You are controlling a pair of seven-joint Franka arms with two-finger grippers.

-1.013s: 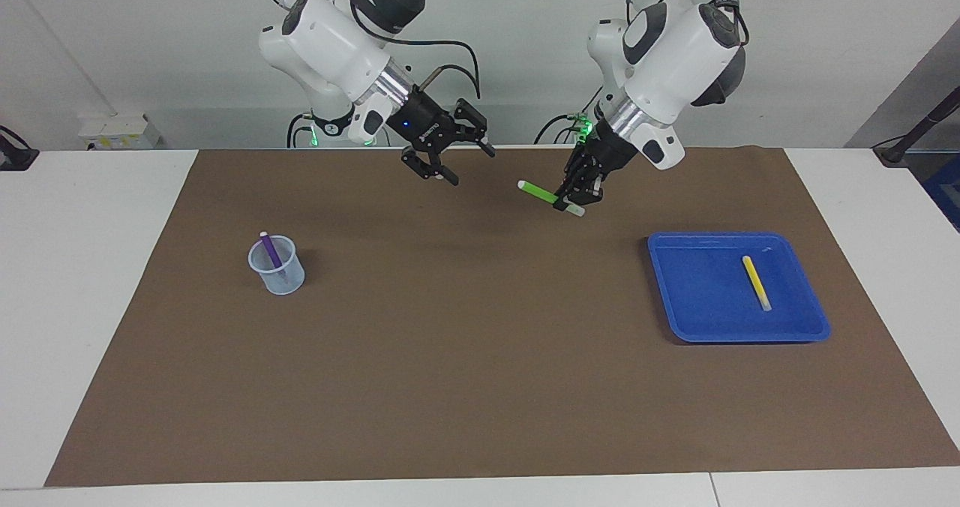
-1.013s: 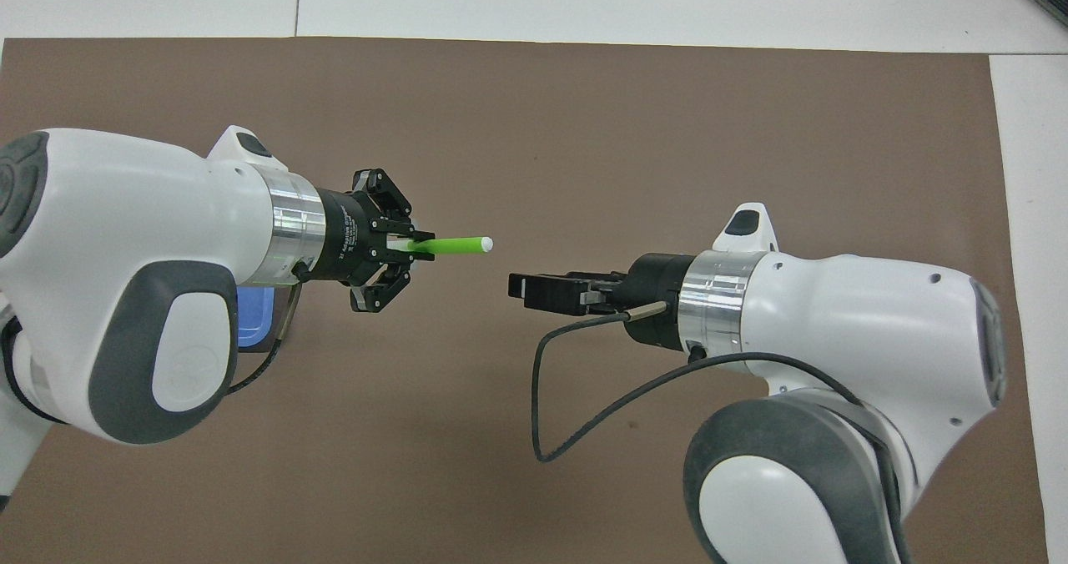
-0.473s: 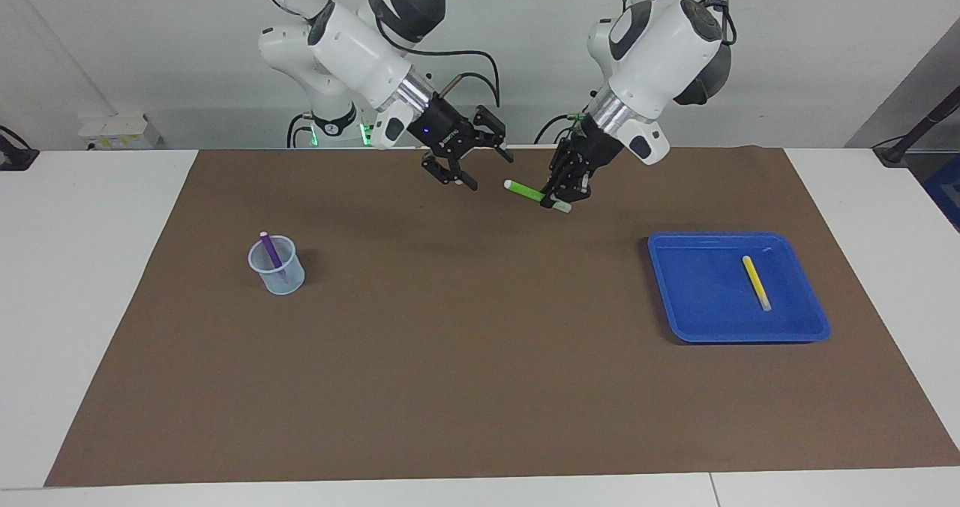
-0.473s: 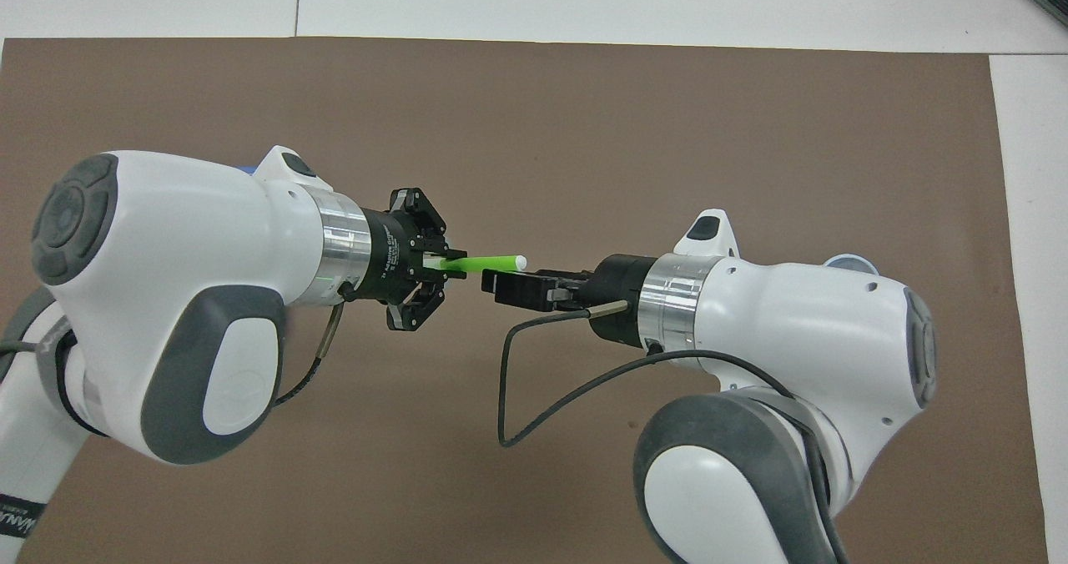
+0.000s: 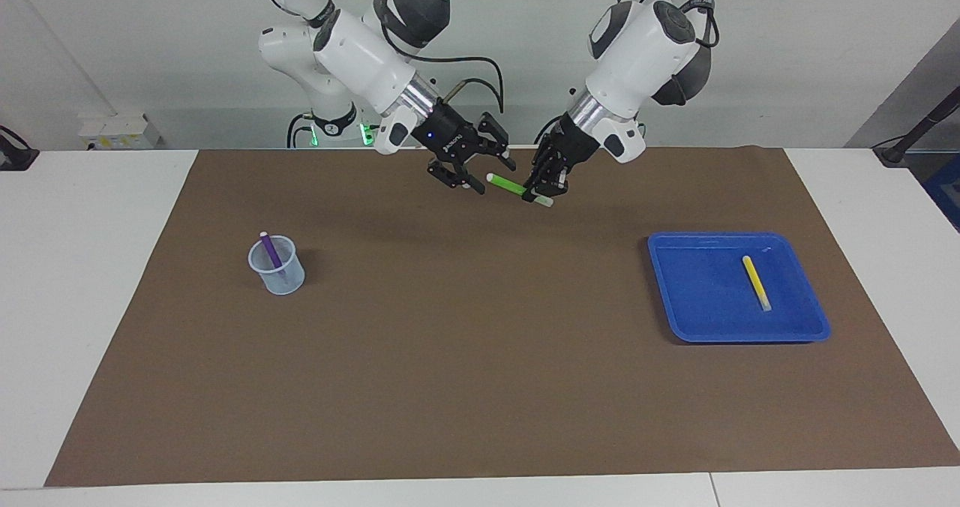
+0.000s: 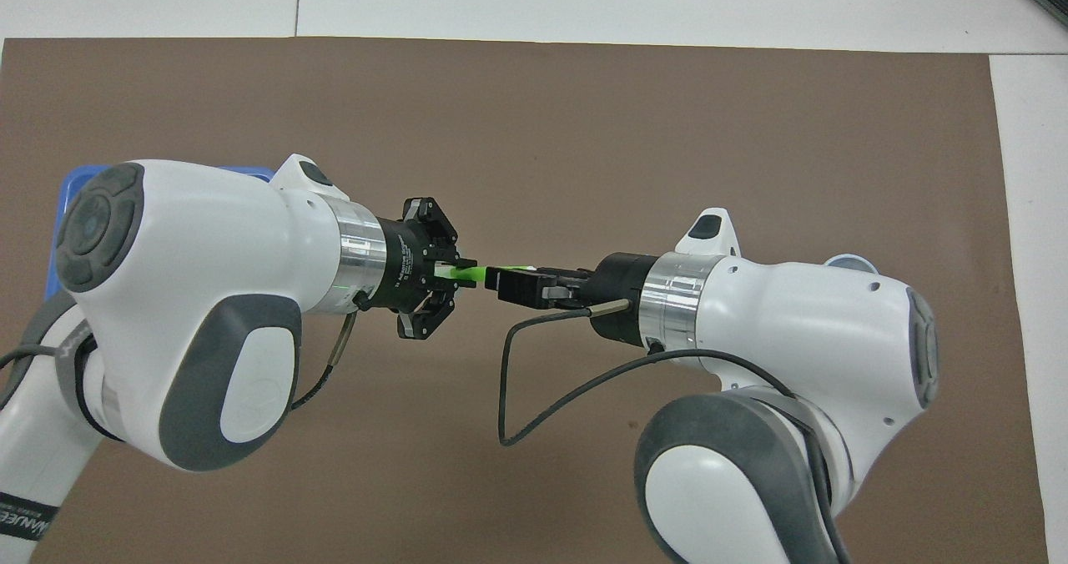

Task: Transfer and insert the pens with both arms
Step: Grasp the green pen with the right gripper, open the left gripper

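My left gripper (image 5: pixel 541 190) is shut on the bright green pen (image 5: pixel 510 186), near its pale cap end, and holds it slanted in the air over the mat's middle strip close to the robots. The pen's free end points at my right gripper (image 5: pixel 486 177), whose fingers stand apart on either side of that end. In the overhead view the left gripper (image 6: pixel 457 270) and right gripper (image 6: pixel 501 280) face each other, and only a short piece of the green pen (image 6: pixel 476 273) shows between them. The purple pen (image 5: pixel 270 250) stands in a clear cup (image 5: pixel 279 276). The yellow pen (image 5: pixel 756 282) lies in the blue tray (image 5: pixel 712 323).
A brown mat (image 5: pixel 480 387) covers most of the white table. The cup stands toward the right arm's end and the tray toward the left arm's end. In the overhead view the arms hide most of the tray (image 6: pixel 75 188) and the cup (image 6: pixel 847 261).
Both grippers have moved toward each other over the mat. The green pen's free end has gone in between the right gripper's fingers, which have narrowed a little.
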